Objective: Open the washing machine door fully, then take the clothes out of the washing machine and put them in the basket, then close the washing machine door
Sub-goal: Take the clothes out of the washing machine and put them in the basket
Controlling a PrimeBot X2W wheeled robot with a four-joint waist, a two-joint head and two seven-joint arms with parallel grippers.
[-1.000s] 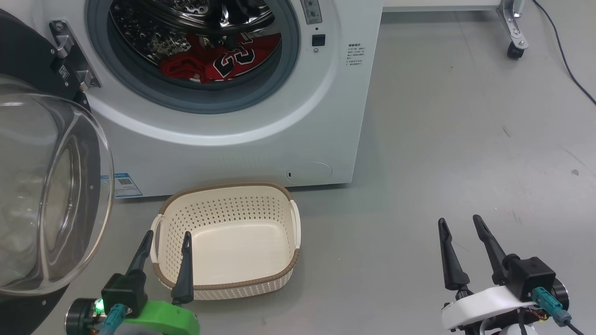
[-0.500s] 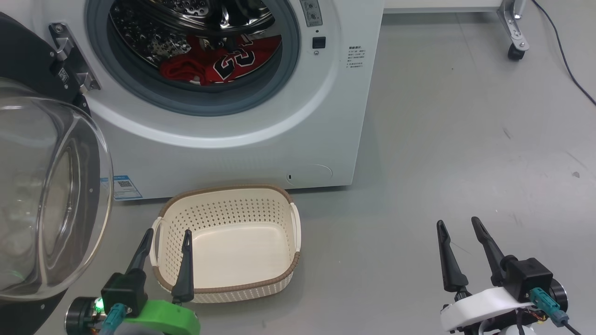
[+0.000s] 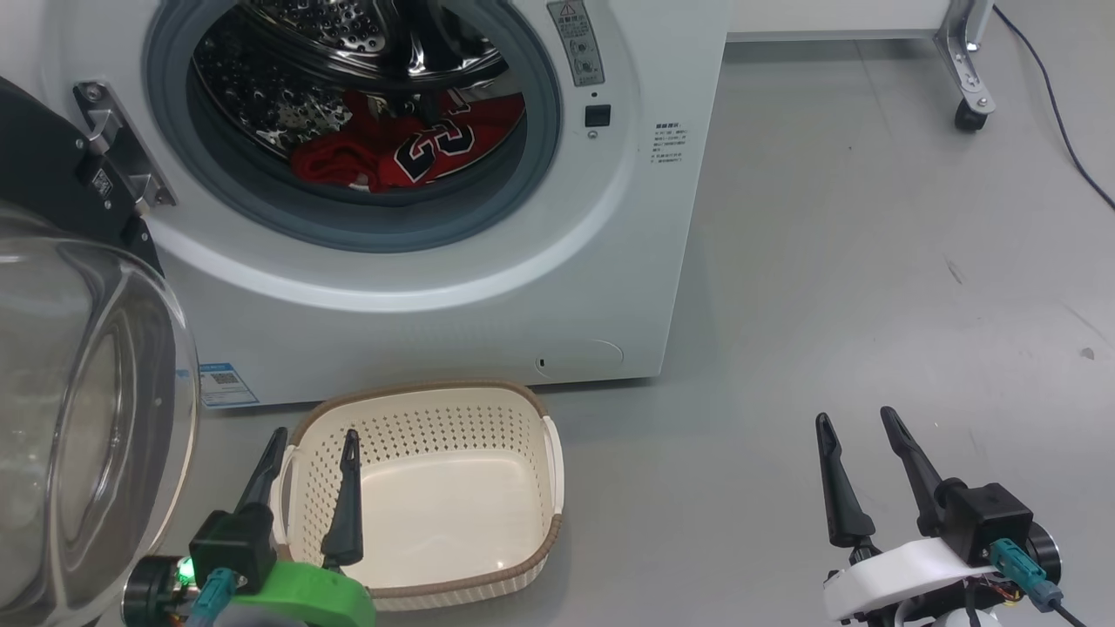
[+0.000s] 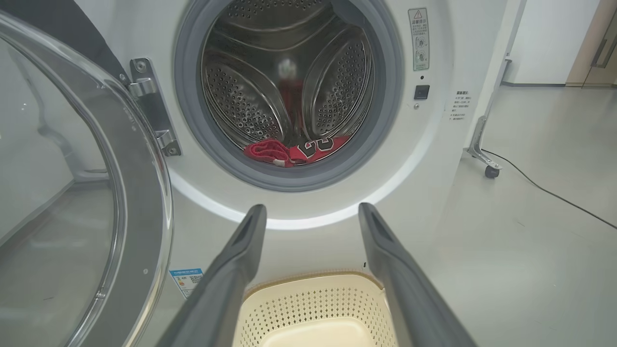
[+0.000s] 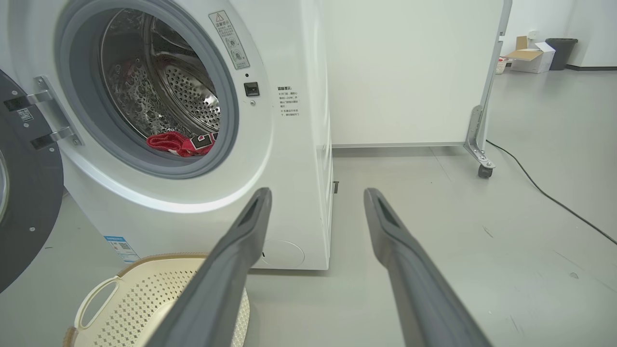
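Grey floor (image 3: 871, 261) under washing machine (image 3: 523, 305) and basket (image 3: 435, 427); left jaws, right jaws wide.

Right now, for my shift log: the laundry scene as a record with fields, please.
Machine: large white front-loading washing machine, steel drum exposed
Door: round glossy black glass-bowled door, swung open leftward
Clothes: red jersey garments, inside the drum
Basket: cream perforated plastic basket, empty, on grey floor before machine
Left gripper: fingers open, empty, by basket's left rim
Right gripper: fingers open, empty, right of basket
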